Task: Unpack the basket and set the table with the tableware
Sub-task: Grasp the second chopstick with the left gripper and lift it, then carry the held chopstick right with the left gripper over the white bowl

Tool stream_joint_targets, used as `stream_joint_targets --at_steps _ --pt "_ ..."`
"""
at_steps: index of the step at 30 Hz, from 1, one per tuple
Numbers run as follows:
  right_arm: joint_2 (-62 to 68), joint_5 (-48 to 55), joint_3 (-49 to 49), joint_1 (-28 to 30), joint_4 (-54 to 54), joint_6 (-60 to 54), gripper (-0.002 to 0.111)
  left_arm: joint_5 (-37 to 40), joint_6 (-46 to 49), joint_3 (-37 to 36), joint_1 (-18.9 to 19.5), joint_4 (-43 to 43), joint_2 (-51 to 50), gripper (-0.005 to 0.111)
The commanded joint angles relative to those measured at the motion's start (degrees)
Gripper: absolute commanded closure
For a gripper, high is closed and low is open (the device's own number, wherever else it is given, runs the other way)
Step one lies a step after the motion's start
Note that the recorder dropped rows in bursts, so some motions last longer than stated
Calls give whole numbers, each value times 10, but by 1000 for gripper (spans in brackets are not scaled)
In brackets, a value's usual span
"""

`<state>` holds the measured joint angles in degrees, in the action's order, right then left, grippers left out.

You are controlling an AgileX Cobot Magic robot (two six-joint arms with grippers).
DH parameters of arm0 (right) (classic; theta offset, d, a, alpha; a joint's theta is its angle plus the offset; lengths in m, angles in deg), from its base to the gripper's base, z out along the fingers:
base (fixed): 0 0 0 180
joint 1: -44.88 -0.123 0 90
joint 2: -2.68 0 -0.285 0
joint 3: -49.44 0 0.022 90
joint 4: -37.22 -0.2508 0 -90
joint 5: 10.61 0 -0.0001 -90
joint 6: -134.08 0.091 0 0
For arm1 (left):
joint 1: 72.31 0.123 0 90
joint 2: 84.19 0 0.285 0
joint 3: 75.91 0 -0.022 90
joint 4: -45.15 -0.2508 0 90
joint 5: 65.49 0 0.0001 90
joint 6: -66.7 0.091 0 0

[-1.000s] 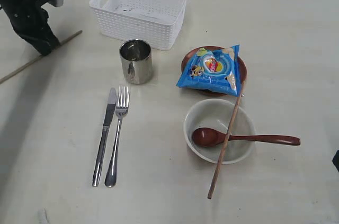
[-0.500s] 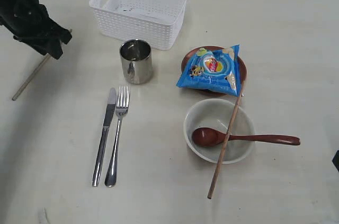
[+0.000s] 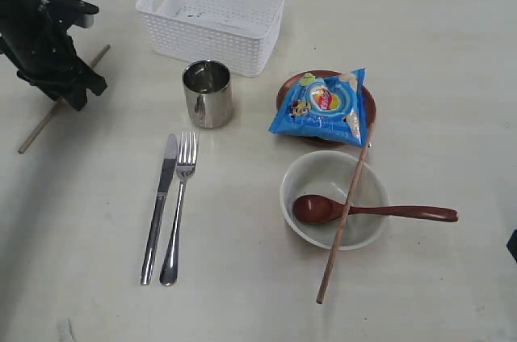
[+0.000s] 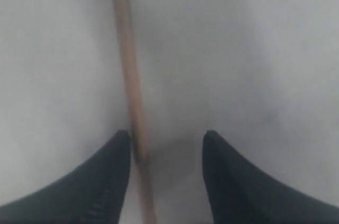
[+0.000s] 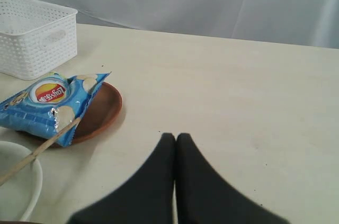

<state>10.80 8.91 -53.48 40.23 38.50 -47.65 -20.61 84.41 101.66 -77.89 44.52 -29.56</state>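
Chopstick between spread jaws of left pincer, beside one jaw.

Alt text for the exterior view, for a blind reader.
The left gripper hovers over a chopstick on the pale table. Also laid out: white basket, steel cup, knife and fork, blue snack packet on a brown plate, and a bowl holding a spoon, with a second chopstick across its rim.

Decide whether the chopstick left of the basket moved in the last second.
Yes: the chopstick swung steeper, its far tip now slightly farther from the basket.
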Motion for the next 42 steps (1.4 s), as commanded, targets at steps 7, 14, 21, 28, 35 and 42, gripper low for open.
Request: stream_joint_targets --at_steps 7,14,21,28,35,42 --pt "-3 -1 1 3 3 0 109 -16 -15 -3 -3 -3 -19 89" --pt "-3 -1 1 3 3 0 109 10 -28 -3 -3 -3 -19 107" --pt "-3 -1 1 3 3 0 109 22 -43 -3 -3 -1 12 107" --pt "-3 -1 1 3 3 0 109 44 -45 -5 -3 6 81 107" --pt "-3 -1 1 3 3 0 109 77 -47 -28 -9 118 169 107" --pt "-3 -1 1 3 3 0 109 114 -114 -44 -80 125 250 107"
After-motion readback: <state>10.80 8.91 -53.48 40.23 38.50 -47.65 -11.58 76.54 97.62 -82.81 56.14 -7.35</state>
